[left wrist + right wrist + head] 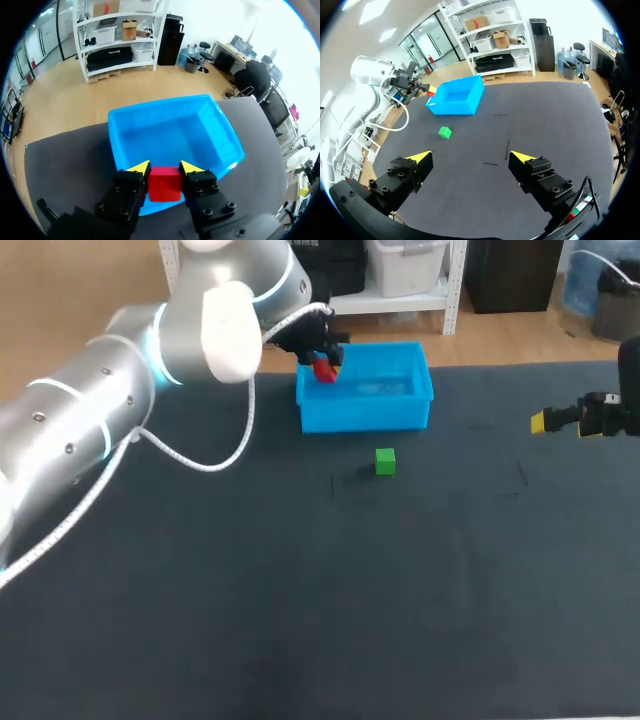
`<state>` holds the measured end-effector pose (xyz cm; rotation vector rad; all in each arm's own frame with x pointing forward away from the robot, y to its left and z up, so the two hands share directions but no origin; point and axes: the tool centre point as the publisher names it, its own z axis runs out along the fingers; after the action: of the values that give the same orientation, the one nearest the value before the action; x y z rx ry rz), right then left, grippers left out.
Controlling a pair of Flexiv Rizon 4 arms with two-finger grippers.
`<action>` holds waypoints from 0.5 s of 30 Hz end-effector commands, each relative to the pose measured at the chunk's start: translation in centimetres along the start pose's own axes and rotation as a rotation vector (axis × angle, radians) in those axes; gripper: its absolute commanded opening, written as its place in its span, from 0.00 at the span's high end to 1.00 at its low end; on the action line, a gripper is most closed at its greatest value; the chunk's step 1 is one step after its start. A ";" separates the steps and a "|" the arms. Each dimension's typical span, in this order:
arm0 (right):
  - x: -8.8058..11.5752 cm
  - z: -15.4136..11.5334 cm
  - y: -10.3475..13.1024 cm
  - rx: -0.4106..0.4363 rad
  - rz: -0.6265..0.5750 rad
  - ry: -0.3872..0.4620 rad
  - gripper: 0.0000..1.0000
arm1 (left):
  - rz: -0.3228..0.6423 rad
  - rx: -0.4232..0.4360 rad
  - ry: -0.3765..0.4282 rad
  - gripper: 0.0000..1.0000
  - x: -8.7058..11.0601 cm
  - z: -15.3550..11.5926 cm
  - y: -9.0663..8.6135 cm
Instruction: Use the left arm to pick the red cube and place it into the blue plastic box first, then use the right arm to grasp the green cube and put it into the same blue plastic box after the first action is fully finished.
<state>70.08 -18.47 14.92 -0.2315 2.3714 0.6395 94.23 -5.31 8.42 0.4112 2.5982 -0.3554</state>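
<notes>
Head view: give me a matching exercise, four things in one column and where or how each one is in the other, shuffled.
1 red cube
2 green cube
3 blue plastic box
4 right end effector

A open, holding nothing
B on the table, in front of the box
C gripped in the left end effector
D at the table's far edge

Pairs: 1-C, 2-B, 3-D, 4-A

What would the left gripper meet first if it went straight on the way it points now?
Probably the box, just past its near wall; the cube in the gripper would touch first. Depth is unclear.
</notes>
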 end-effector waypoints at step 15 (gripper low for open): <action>0.0 0.0 -0.1 -0.001 -0.001 0.001 0.00 | -0.019 -0.019 0.094 1.00 -1.0 2.9 -0.2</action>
<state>70.08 -18.47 14.92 -0.2315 2.3714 0.6395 94.73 -5.98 6.49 0.3887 2.6263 -0.3403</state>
